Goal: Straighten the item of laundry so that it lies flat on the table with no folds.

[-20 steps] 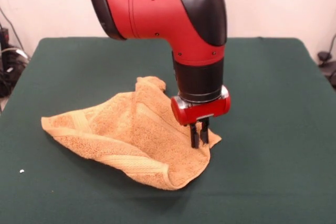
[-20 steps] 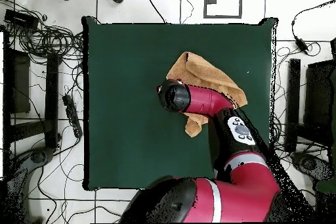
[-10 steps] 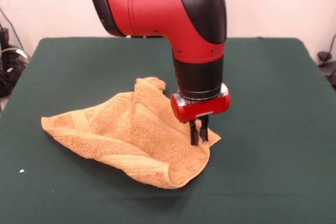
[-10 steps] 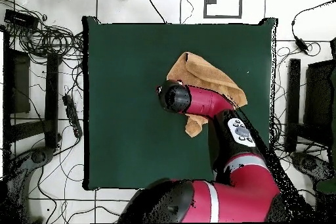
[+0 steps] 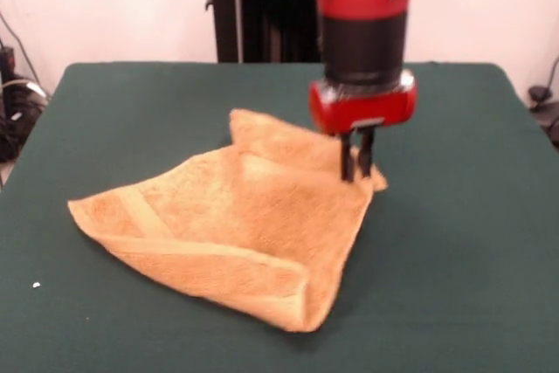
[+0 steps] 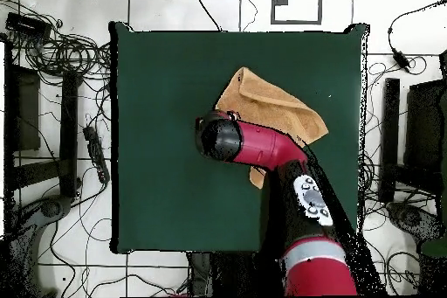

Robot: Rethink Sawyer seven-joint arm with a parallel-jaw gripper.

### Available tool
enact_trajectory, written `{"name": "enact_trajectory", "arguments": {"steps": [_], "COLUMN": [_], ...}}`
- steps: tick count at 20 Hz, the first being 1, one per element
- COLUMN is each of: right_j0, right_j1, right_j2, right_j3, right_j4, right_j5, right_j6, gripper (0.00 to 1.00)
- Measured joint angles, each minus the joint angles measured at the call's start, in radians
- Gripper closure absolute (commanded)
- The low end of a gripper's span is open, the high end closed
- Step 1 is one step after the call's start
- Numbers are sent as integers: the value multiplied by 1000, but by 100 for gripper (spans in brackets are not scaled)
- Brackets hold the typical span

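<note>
The hand [image 5: 358, 166] is carrying the towel's [image 5: 236, 233] right-hand corner, its two dark fingers pinched together on the cloth, and in the last second it has been rising and swinging away from the camera and out to the right in the front view. A second ago it was low at the towel's right-hand corner; now the corner is hanging lifted and the cloth beneath it is drawing taut into a smooth slope. The towel is lying a little right of the bench's [image 5: 105, 111] middle as the overhead view shows it [image 6: 271, 107], partly under the arm. The pull is opening up the bunched centre, which is good for the task, but the front edge is still looking doubled over and a raised ridge is showing behind the hand, so the flattening is probably only partway along
</note>
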Motion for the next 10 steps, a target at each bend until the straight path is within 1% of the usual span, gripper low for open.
{"name": "enact_trajectory", "arguments": {"steps": [6, 10], "right_j0": [83, 124], "right_j1": [-93, -134], "right_j2": [-38, -51], "right_j3": [53, 76], "right_j4": [70, 109], "right_j5": [40, 77], "right_j6": [88, 142], "gripper": [100, 100]}}
